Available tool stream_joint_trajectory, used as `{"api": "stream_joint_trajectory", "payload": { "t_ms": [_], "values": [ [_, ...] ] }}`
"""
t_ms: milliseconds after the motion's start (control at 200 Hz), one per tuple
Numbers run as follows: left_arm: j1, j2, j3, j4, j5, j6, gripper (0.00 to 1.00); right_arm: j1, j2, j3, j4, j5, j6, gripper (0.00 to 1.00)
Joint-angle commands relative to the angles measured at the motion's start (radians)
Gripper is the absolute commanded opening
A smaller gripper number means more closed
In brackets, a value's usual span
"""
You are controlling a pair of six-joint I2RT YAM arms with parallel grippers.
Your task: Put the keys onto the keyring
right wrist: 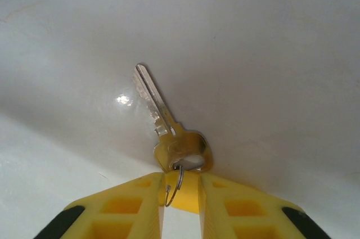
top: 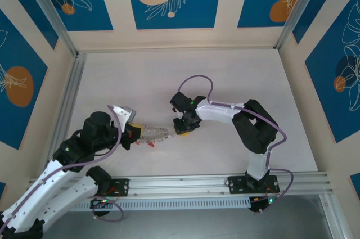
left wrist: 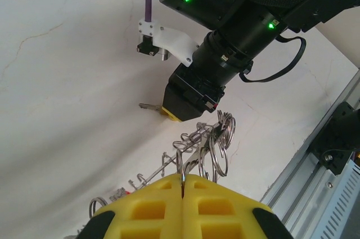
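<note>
The keyring (top: 155, 133) is a silver metal ring with many small loops, held out over the table's middle. My left gripper (top: 138, 132) is shut on its near edge; in the left wrist view the yellow fingers (left wrist: 214, 205) pinch the keyring (left wrist: 197, 140) wire. A small red tag (top: 151, 143) hangs under it. My right gripper (top: 183, 129) sits just past the ring's far end, low at the table. It is closing on a yellow-headed key (right wrist: 169, 126), whose blade points away along the tabletop. A little split ring (right wrist: 175, 185) hangs through the head between the fingers (right wrist: 135, 205). The blade (left wrist: 147, 106) pokes out beside the right gripper (left wrist: 177, 114).
An aluminium rail (top: 197, 185) runs along the near edge, with both arm bases on it. Another rail (top: 67, 104) lines the left side. Patterned walls close the back and sides. The pale tabletop (top: 169, 76) stretches open behind both grippers.
</note>
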State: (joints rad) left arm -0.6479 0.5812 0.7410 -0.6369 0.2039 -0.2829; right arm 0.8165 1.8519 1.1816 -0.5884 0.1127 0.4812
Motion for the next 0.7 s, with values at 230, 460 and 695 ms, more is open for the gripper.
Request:
{"api": "stream_joint_trajectory", "payload": {
  "t_ms": [230,460,695],
  "values": [
    [0.012,-0.009,0.000,0.023,-0.006,-0.004,0.00,0.012,0.009,0.019,0.001,0.015,0.014,0.14],
    [0.012,-0.009,0.000,0.019,-0.009,-0.004,0.00,0.010,0.002,0.009,0.010,0.010,0.009,0.04],
    [0.012,0.011,0.009,0.013,-0.002,0.009,0.00,0.005,-0.156,-0.116,0.143,-0.004,-0.062,0.00]
  ]
}}
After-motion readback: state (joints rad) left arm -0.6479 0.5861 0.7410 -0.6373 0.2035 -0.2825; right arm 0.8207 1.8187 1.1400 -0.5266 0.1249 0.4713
